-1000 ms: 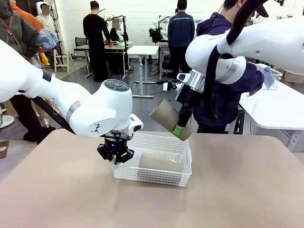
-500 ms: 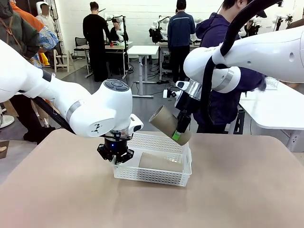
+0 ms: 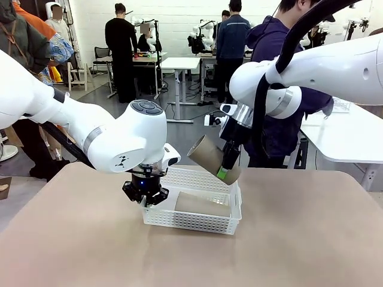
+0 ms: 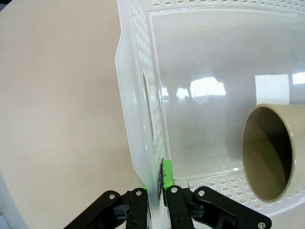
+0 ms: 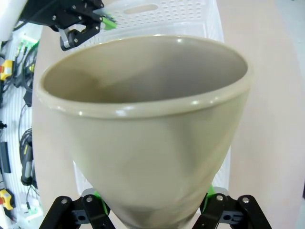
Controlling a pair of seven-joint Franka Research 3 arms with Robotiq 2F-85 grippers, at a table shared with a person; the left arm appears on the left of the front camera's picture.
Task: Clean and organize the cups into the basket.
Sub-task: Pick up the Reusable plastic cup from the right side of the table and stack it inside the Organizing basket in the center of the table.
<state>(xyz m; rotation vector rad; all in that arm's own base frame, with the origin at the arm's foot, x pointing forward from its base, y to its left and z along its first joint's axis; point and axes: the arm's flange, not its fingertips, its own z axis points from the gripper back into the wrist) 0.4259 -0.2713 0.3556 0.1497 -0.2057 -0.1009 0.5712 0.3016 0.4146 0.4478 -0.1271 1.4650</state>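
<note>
My left gripper [image 3: 145,195] is shut on the left end wall of the white perforated basket [image 3: 191,221]. In the left wrist view its green fingertips [image 4: 161,175] pinch that basket wall [image 4: 138,71]. One tan cup [image 3: 202,204] lies on its side inside the basket, its mouth toward the left wrist camera [image 4: 269,150]. My right gripper [image 3: 226,170] is shut on the base of a second tan cup [image 3: 210,156], held tilted above the basket's far right corner. That cup [image 5: 147,119] takes up most of the right wrist view, with the basket [image 5: 181,12] beyond it.
A person in a dark hoodie [image 3: 281,119] stands just past the table's far edge, behind my right arm. A white table [image 3: 353,140] stands at the right. The beige tabletop [image 3: 299,239] is bare in front of and beside the basket.
My right arm has carried the tan cup a little lower, closer to the basket. The left gripper and the basket have stayed put.
</note>
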